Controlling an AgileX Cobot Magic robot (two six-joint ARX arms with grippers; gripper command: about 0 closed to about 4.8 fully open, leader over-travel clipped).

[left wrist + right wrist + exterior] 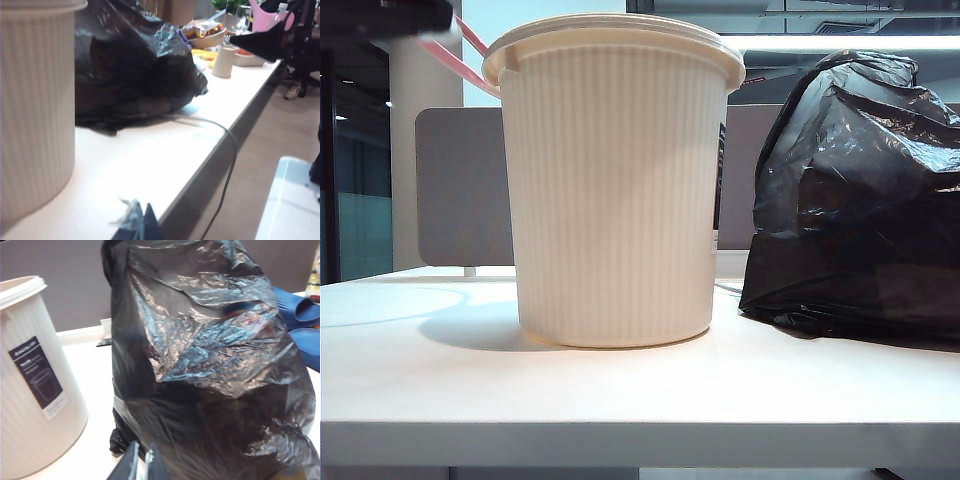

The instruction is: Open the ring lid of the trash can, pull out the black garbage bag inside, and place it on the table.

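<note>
glossy crinkled black garbage bag [860,200] on table [620,390]; left end effector [137,222] and right end effector [140,462] both pinched closed, empty.

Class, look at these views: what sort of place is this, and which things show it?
Probably an office: a grey partition panel behind the table, ceiling strip lights, and a long desk with food bowls.

Left gripper [140,222] fingers pressed together; right gripper [140,462] seemingly closed
</note>
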